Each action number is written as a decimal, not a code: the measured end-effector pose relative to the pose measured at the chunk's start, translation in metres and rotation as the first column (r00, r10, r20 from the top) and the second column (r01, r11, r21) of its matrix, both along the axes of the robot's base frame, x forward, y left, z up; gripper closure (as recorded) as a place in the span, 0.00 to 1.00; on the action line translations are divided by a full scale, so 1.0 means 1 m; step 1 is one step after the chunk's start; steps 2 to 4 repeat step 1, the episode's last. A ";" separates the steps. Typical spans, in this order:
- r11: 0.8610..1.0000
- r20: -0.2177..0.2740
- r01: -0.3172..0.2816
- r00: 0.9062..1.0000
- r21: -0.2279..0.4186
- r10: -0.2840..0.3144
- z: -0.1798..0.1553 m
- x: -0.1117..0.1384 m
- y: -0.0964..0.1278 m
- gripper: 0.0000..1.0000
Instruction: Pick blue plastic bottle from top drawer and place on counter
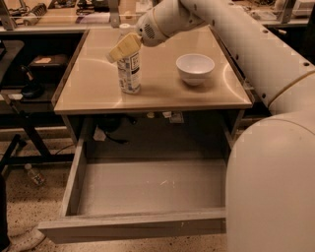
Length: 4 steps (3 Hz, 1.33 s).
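Observation:
The blue plastic bottle [129, 73] stands upright on the beige counter [167, 91], near its left front part. Its white label with dark print faces me. My gripper [123, 47] is at the top of the bottle, reaching in from the right, and the cap shows above it. The bottle's base rests on the counter. The top drawer [133, 225] is pulled out below the counter, and its grey floor holds nothing that shows.
A white bowl [195, 68] sits on the counter to the right of the bottle. My white arm and body fill the right side. A cluttered bench [59, 15] runs behind. A small bottle [35, 174] lies on the floor at left, by dark stand legs.

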<state>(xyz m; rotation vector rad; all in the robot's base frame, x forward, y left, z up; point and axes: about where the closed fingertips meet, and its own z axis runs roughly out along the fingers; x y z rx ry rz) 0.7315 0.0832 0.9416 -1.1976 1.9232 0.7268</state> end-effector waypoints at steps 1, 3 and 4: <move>1.000 0.000 0.000 1.000 0.000 0.000 0.000 0.000 0.000 0.00; 1.000 0.000 0.000 1.000 0.000 0.000 0.000 0.000 0.000 0.00; 1.000 0.000 0.000 1.000 0.000 0.000 0.000 0.000 0.000 0.00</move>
